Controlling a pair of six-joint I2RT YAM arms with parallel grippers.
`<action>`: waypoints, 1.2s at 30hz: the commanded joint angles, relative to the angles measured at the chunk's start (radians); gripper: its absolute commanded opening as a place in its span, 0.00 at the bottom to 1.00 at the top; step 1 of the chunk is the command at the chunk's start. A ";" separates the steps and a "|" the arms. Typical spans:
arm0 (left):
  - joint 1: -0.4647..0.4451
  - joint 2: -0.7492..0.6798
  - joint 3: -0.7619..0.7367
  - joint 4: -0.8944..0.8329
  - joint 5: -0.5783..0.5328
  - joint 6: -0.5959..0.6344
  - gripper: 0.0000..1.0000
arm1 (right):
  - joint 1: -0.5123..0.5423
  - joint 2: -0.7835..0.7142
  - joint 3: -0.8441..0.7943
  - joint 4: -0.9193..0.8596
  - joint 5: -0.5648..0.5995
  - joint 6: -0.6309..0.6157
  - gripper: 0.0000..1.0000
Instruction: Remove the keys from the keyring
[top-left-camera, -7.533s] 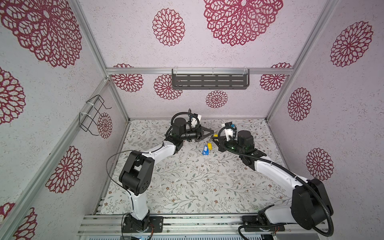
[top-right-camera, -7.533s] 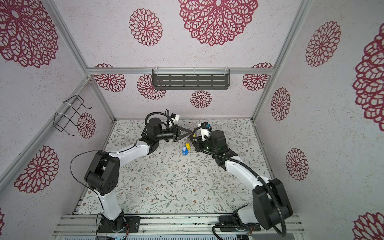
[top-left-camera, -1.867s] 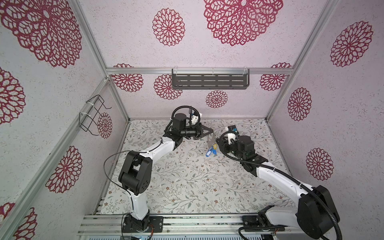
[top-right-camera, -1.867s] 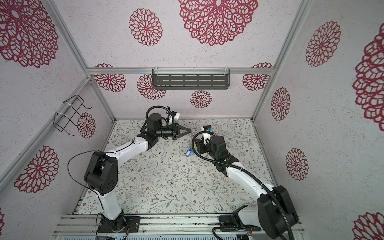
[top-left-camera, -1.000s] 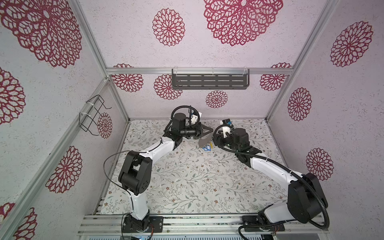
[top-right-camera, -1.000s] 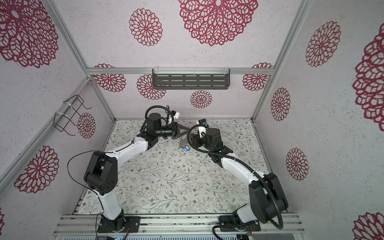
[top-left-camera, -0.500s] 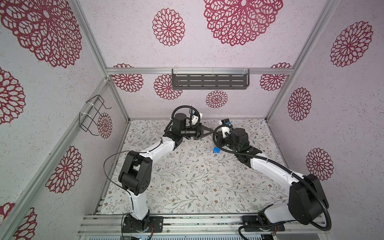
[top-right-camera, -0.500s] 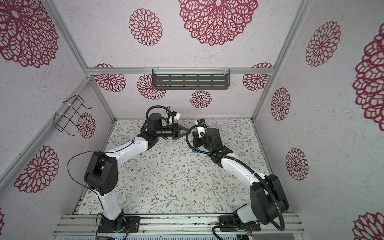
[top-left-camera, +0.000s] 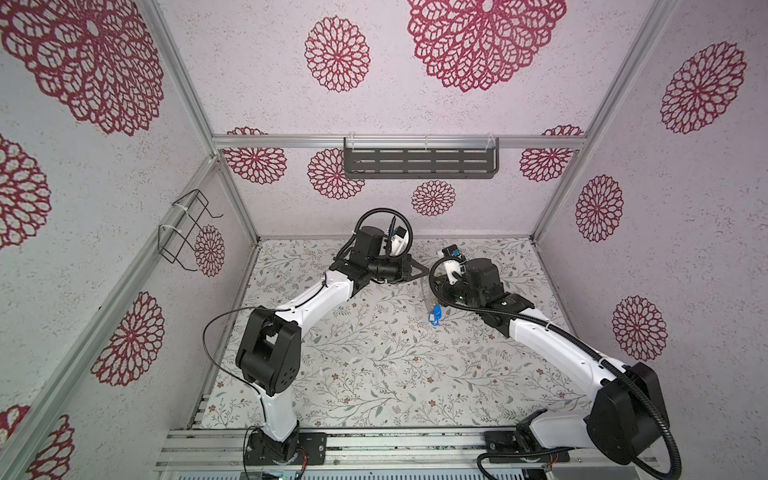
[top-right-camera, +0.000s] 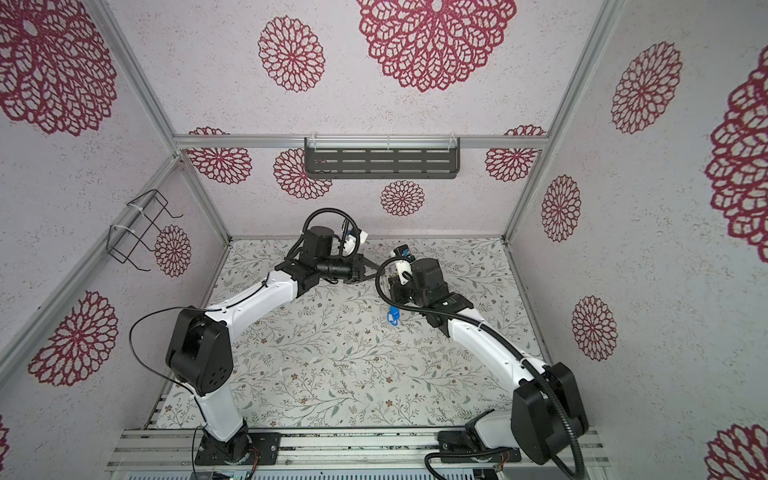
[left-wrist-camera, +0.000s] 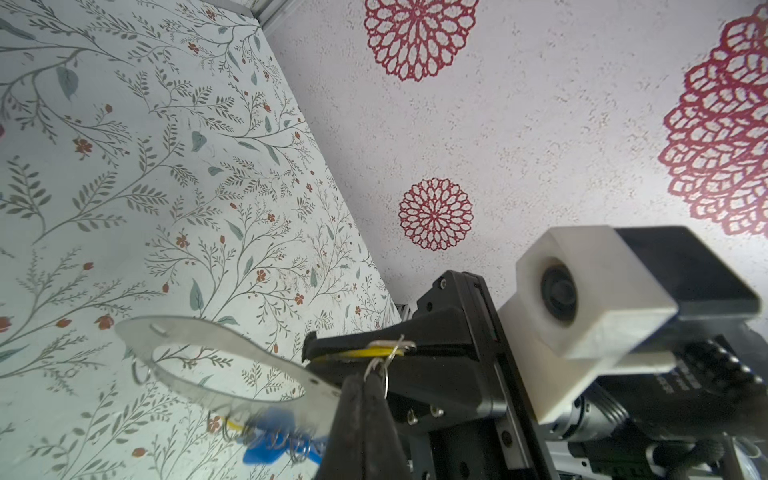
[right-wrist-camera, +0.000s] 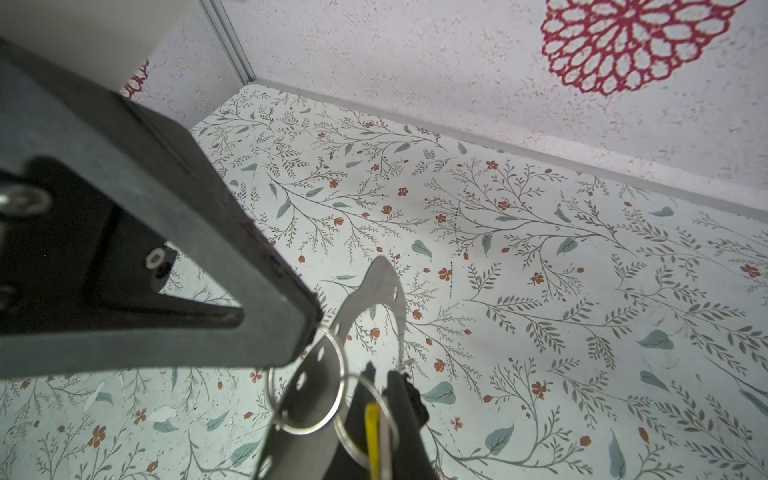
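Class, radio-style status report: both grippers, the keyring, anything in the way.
Left gripper shut on the keyring, at its edge. Right gripper shut on a yellow key. Blue keys hang under the ring, blurred. Grippers close together, little room.

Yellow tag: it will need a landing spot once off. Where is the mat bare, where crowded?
Bare: the mat in front, between left arm and right arm, and its back right corner. Crowded: back middle, where left gripper, right gripper, keyring, yellow tag and blue tag meet.

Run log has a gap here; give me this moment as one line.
left gripper: shut on keyring | right gripper: shut on yellow key | blue keys: hang from keyring, blurred
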 joint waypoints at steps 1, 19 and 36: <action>0.019 -0.034 -0.024 -0.013 -0.055 0.067 0.00 | -0.024 -0.056 0.053 -0.053 0.038 -0.023 0.00; 0.049 -0.091 -0.092 0.127 -0.045 0.148 0.00 | -0.028 -0.038 0.139 -0.227 -0.163 -0.042 0.00; 0.026 -0.080 -0.089 0.165 -0.012 0.102 0.00 | -0.028 0.005 0.205 -0.247 -0.219 -0.034 0.00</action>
